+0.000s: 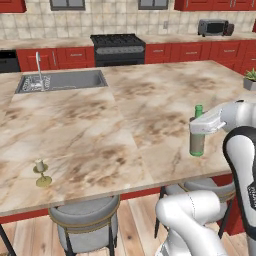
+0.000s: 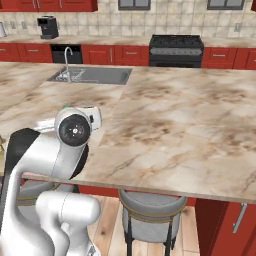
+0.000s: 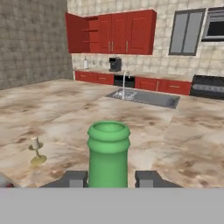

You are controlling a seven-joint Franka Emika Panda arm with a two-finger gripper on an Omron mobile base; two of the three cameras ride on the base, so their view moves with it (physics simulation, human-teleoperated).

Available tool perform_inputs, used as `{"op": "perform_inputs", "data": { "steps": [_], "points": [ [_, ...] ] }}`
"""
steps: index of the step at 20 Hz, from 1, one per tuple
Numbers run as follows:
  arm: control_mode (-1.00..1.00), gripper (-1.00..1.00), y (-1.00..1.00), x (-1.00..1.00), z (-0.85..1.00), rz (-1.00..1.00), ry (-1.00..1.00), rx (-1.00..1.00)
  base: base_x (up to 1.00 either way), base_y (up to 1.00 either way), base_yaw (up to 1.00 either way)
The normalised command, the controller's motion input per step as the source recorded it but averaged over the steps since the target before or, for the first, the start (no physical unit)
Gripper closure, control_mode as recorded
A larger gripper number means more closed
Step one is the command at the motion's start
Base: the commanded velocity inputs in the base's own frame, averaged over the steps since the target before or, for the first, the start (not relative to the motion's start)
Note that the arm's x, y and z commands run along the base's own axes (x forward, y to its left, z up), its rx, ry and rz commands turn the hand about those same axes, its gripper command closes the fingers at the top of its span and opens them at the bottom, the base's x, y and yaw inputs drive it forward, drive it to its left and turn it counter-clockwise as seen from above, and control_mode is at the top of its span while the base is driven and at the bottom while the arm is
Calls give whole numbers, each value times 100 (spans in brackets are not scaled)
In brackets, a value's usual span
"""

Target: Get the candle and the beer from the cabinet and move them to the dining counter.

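Marbled dining counter (image 1: 100,130) spreads beneath me. My gripper (image 3: 109,178) is clamped on the beer (image 3: 108,153), its green neck rising between my fingertips (image 3: 148,178), bottle upright on the stone. No label legible. Candle (image 1: 42,173) stands well apart near the edge.

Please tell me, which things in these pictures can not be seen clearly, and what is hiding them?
- Beer, left base view: the white hand covers part of its neck; whether it rests on the dining counter is unclear.
- Beer, right base view: hidden almost wholly behind the arm's round joint.
- Gripper, hand view: its fingertips flank the bottle, but the bottom edge cuts them off.
- Candle, hand view: too small for detail.
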Motion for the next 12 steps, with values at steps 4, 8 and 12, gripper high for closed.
{"op": "perform_inputs", "data": {
  "steps": [4,8,12],
  "points": [
    [-100,100,24,79,-33,11,0,2,0,0,0],
    [-100,100,23,76,-36,8,-2,2,0,0,0],
    [-100,100,13,53,-44,9,-5,3,0,0,0]
  ]
}}
